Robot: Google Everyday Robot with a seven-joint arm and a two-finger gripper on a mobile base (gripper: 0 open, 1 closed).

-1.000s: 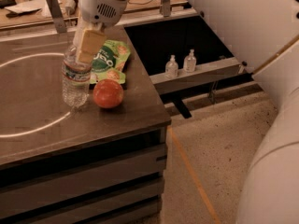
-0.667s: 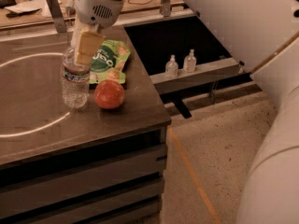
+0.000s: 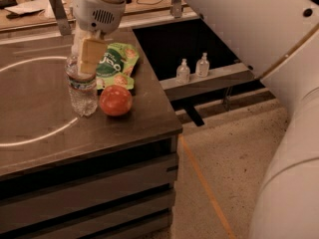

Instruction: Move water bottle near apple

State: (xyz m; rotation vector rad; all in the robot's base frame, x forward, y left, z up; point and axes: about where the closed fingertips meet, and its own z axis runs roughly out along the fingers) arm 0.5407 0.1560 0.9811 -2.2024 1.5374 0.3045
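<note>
The water bottle stands up on the table, right under the gripper. The apple sits just beside the bottle, to its right. A green snack bag lies behind them. The gripper covers the bottle's top and hides the cap. I cannot tell if it is squeezing the bottle or loose.

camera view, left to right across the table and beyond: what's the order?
water bottle, with the claw at its top → apple → left pump bottle → right pump bottle. Green snack bag skipped: it overlaps the apple's span.
</note>
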